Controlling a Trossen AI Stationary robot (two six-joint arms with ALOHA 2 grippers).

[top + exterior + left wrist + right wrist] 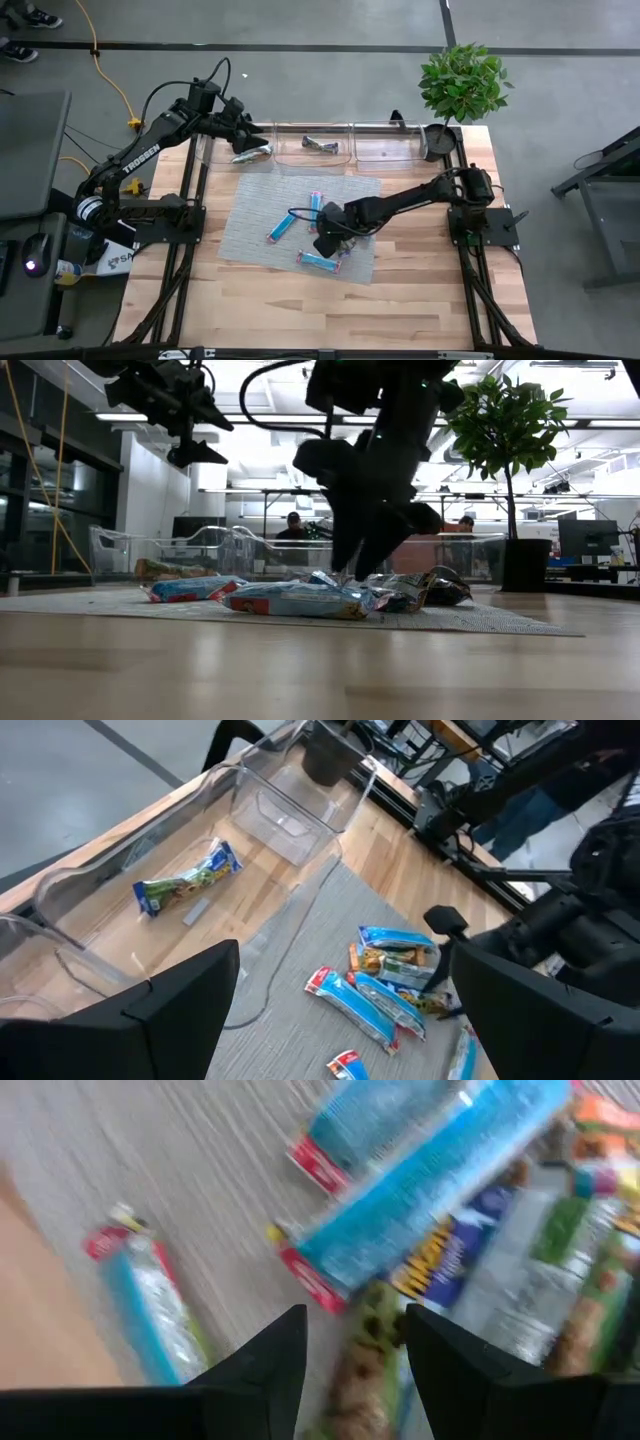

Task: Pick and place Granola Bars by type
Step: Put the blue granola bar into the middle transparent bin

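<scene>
The wooden bench is carrying a grey mat in front and clear bins along its far edge. On the mat the Granola Bars are lying loose, several crowded together under the right gripper, whose fingers are parted and pointing steeply down over the pile. Because the wrappers are overlapping, the gripper could be pinching two bars at once or sliding off the shiny film. Farther back, the left gripper is hanging spread and empty over the left bin, where one blue-and-green bar is lying; a blue-and-green bar is sitting in the middle bin.
</scene>
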